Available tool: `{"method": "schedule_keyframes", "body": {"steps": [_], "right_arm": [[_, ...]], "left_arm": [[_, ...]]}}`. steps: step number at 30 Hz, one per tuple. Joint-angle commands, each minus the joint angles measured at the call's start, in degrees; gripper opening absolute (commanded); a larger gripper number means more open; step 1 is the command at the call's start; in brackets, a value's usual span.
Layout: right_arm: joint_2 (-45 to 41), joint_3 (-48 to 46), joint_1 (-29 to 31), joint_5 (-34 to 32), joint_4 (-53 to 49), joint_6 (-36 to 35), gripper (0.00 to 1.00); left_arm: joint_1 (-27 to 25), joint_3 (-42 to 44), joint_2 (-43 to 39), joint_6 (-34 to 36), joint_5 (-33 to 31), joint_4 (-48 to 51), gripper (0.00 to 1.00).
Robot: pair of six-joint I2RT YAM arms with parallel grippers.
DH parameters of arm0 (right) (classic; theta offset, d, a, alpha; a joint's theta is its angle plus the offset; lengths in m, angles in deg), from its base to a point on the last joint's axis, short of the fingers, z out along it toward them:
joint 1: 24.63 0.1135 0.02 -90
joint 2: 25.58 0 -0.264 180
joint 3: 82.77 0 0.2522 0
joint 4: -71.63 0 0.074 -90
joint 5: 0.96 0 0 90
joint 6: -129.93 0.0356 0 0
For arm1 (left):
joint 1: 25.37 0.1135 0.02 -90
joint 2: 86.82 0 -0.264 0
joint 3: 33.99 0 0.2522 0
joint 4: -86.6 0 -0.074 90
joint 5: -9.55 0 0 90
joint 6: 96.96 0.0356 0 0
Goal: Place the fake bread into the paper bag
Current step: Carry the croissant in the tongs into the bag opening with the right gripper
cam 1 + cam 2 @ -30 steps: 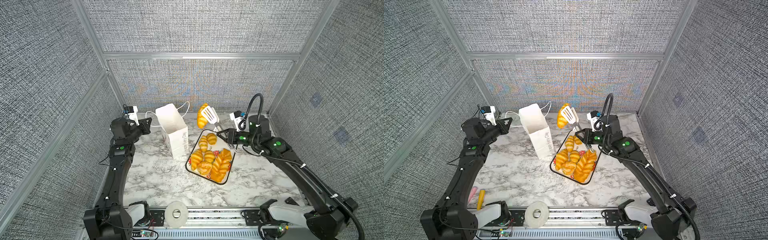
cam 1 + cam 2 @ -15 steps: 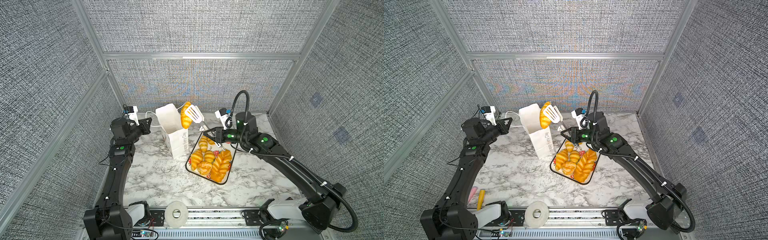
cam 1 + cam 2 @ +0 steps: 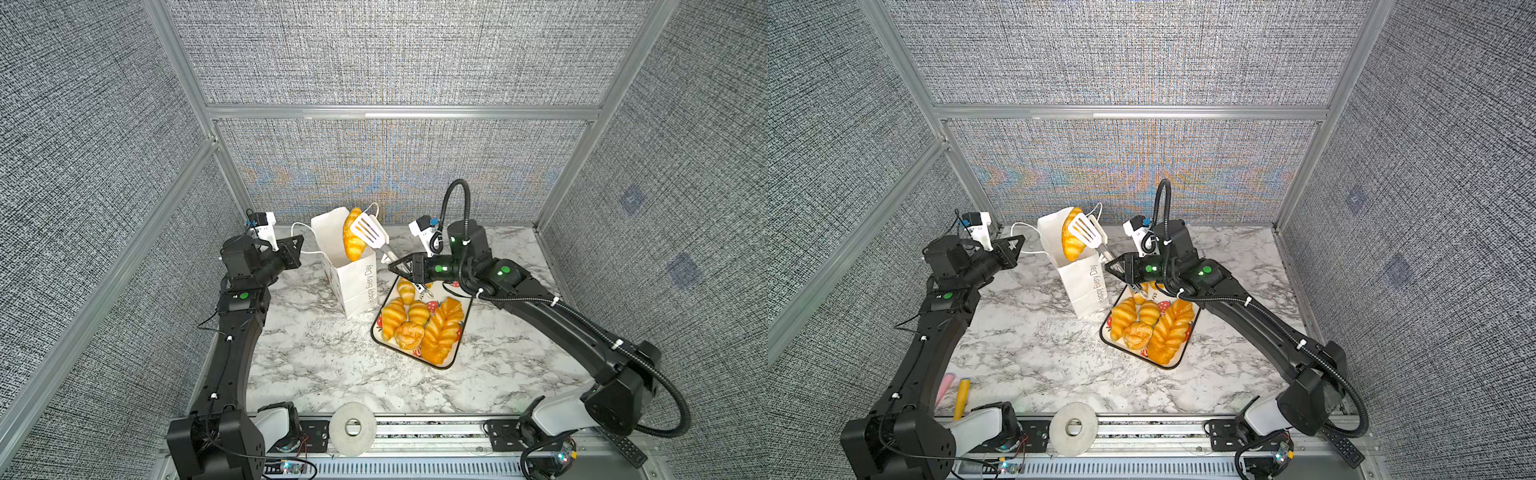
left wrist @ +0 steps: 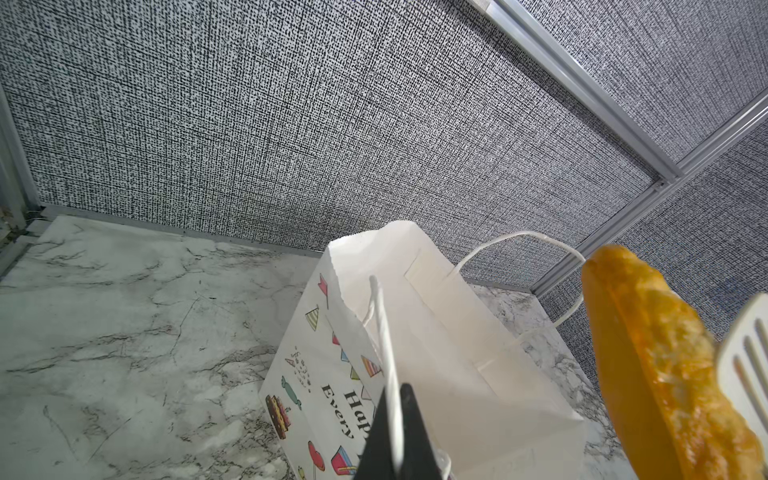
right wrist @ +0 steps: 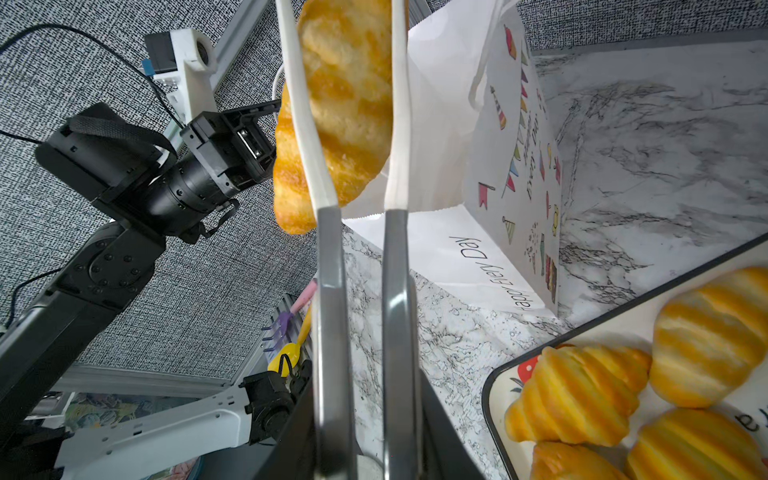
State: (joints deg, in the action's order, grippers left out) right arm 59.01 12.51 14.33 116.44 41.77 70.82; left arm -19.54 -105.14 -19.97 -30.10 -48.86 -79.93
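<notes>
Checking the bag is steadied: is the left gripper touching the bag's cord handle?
Touching. The left wrist view shows the cord handle of the paper bag pinched in the shut left gripper.

— What kind of place is this?
— A robot lab. Grey cloth walls [image 3: 395,50] and metal bars [image 3: 399,112] box in a marble table [image 3: 332,374], and two black robot arms [image 3: 235,332] stand at its edge.
</notes>
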Motion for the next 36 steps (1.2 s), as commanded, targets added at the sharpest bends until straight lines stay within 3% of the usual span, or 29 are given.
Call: {"method": "schedule_keyframes", "body": {"steps": [1, 26, 36], "right_arm": [[0.9, 0.9, 0.2, 0.9, 3.5, 0.6, 0.29], [7.2, 2.7, 0.2, 1.9, 5.2, 3.4, 0.31], [7.6, 4.1, 0.2, -1.6, 0.6, 1.7, 0.35]], "left_arm": [[0.2, 0.0, 0.1, 0.2, 0.4, -0.8, 0.00], [0.1, -0.1, -0.1, 0.5, 0.2, -0.5, 0.00], [0.1, -0.1, -0.3, 0.5, 0.2, -0.6, 0.00]]}}
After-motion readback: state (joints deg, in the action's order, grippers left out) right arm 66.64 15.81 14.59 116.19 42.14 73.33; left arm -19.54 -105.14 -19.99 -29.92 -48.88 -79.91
